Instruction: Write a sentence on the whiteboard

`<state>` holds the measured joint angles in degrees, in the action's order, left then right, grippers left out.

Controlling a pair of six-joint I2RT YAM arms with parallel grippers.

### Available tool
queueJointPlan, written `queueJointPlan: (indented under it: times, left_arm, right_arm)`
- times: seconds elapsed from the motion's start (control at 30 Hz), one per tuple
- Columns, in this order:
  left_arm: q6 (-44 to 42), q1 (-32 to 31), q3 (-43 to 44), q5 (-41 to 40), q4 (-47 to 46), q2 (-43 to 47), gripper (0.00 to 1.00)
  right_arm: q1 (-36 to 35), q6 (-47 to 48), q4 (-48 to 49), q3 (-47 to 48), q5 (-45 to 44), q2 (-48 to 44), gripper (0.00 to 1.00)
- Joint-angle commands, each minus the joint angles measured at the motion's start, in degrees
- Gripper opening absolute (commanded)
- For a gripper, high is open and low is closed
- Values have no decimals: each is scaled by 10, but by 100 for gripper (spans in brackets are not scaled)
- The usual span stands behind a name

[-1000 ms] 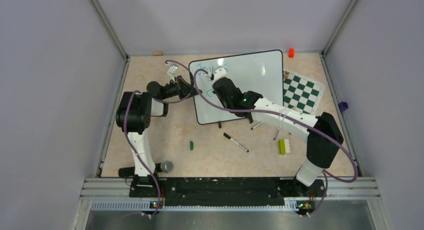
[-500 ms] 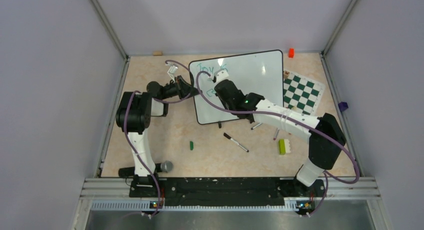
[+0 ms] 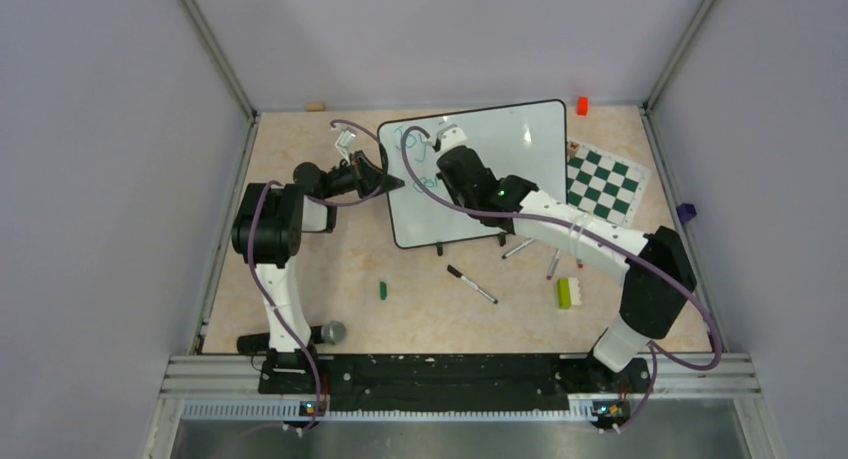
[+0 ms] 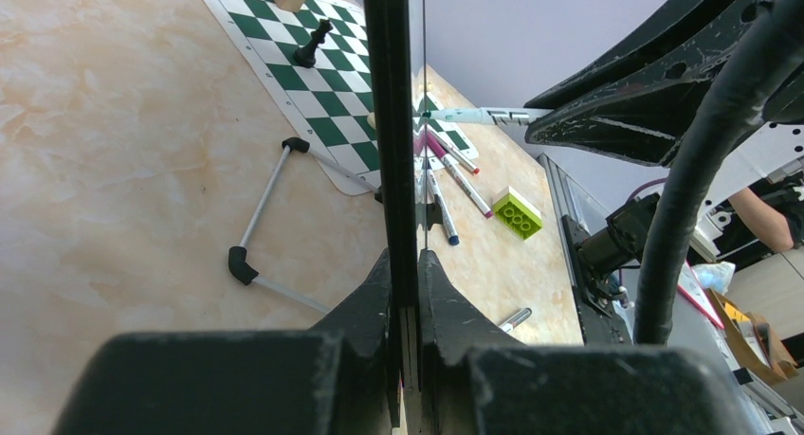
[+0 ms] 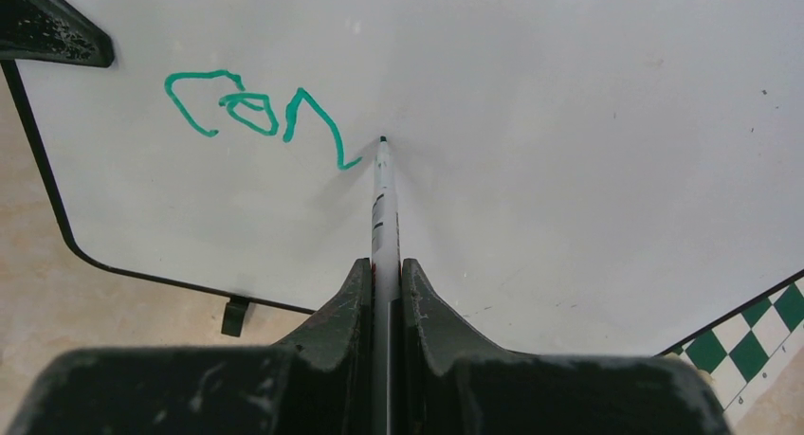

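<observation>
Just ahead of our right gripper (image 5: 384, 274), which is pinched shut on a marker (image 5: 383, 193), the tip sits at the surface of the whiteboard (image 5: 588, 122). It is right beside the tail of the teal "Con", the part of the sentence (image 5: 251, 108) we can see from here, with wide bare board to the gripper's right. Our left gripper (image 4: 406, 264) is clamped on the board's left edge, and we judge that pressing too hard could twist the board in that clamp or push the marker back through our grip, while too light a touch would break the stroke.
</observation>
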<state>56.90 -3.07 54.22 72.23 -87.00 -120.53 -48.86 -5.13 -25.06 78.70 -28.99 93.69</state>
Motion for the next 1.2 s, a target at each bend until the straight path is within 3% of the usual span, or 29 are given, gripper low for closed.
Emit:
queueJointPlan:
  times: [0.0,1.17]
  left_arm:
    - [-67,-21,-9,111,-57,-13,0]
    - [-67,-21,-8,111,-57,-13,0]
  right_arm:
    - [9,2,9,38,7,-24,0]
    - [22,4,5,39,-8,10,0]
